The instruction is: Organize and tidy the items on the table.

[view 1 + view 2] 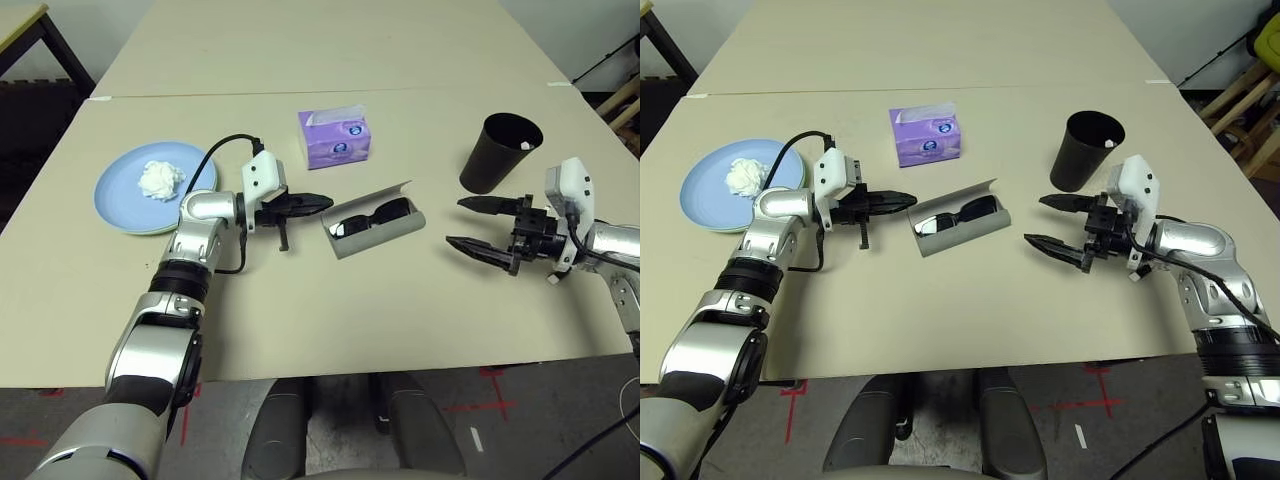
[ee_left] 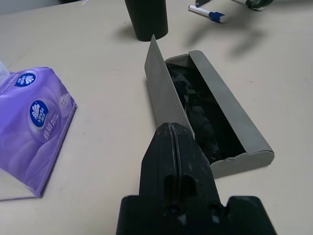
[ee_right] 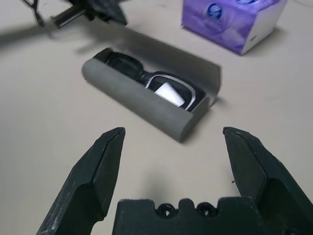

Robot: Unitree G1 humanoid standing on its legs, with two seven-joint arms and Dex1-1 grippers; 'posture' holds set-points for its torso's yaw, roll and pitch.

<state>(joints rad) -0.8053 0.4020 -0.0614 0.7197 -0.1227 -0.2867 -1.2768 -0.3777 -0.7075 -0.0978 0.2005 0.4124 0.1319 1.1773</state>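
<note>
2 plates [image 1: 120, 210] stacked, 1 cup [image 1: 498, 152]; left end effector [image 1: 318, 203] clenched, right end effector [image 1: 468, 223] released.

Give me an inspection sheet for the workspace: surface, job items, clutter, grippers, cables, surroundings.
Surface: pale beige table, seam line across the far side.
Job's things: black sunglasses lie inside the open grey glasses case, lid up. White tissue wad sits on the light blue plate, which is stacked on a green plate whose edge just shows. Black cup stands upright at the right. Blue-and-white marker lies near the cup.
Clutter: purple tissue box behind the case.
Grippers: left gripper shut, empty, pointing at the case. Right gripper open, empty, facing the case.
Cables: black cable loops from the left wrist over the plate's edge.
Surroundings: wooden furniture at the far corners, red floor marks.
</note>
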